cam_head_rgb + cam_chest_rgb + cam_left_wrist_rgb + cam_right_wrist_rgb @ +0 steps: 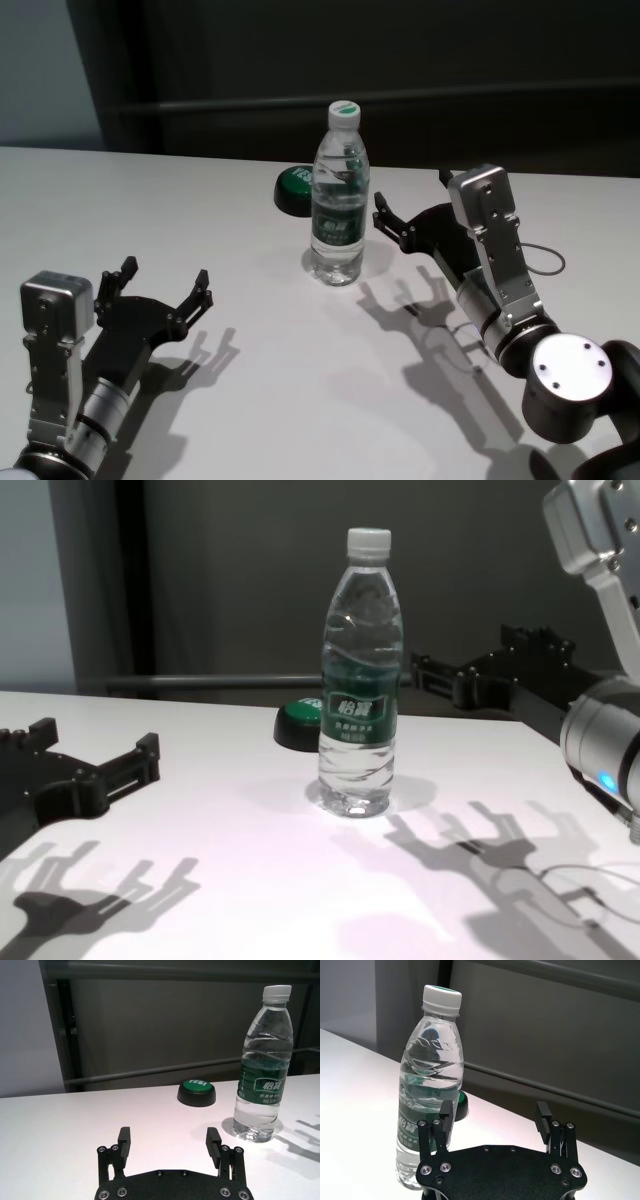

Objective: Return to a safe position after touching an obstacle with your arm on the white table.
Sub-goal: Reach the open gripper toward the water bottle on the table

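The obstacle, a tall clear water bottle [338, 200] with a white cap and dark green label, stands upright mid-table on the white table [200, 200]. It also shows in the left wrist view [262, 1065], the right wrist view [430, 1090] and the chest view [360, 690]. My right gripper [410, 195] is open and empty. It hovers just right of the bottle, close to it but apart [494, 1110] [468, 652]. My left gripper [165, 272] is open and empty, low over the near left of the table, well away from the bottle [168, 1135] [95, 738].
A low black dome button [294, 188] with a green top sits just behind and left of the bottle [196, 1092] [298, 723]. A thin cable [545, 262] loops by the right forearm. A dark wall with a rail runs behind the table's far edge.
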